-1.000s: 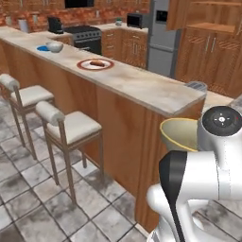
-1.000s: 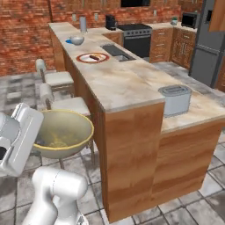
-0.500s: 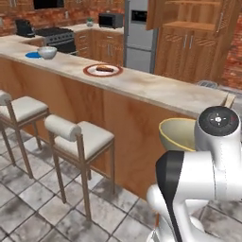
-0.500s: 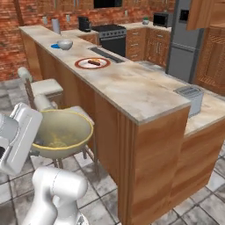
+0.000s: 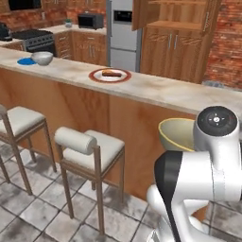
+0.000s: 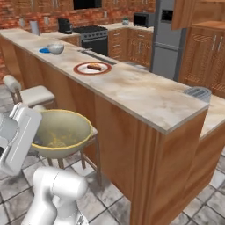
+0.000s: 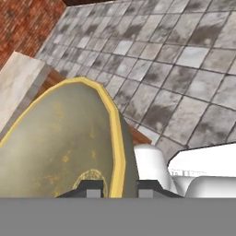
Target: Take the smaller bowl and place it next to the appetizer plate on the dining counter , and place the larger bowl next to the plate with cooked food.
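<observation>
My gripper (image 7: 120, 190) is shut on the yellowish rim of the larger bowl (image 7: 60, 143), a wide olive-tan bowl held in the air in front of the dining counter (image 5: 160, 92), below its top. That bowl (image 6: 59, 132) hangs beside my white hand. On the counter's far end the smaller bowl (image 5: 42, 57), grey-white, sits right beside the blue appetizer plate (image 5: 26, 61). Nearer lies the plate with cooked food (image 5: 110, 74), white with a red-brown rim and a browned sausage. The right base view has the smaller bowl (image 6: 56, 48) and both plates (image 6: 92, 67) too.
Two stools (image 5: 90, 146) (image 5: 19, 120) stand along the counter's wood front on the grey tiled floor (image 7: 184, 69). A grey appliance (image 6: 197, 93) rests at the counter's near end. A fridge (image 5: 124, 33), a stove (image 6: 90, 37) and wooden cabinets line the back wall.
Both base views have shifted as the base drove along the counter, so the plates and stools now sit closer. The larger bowl stays in my gripper.
</observation>
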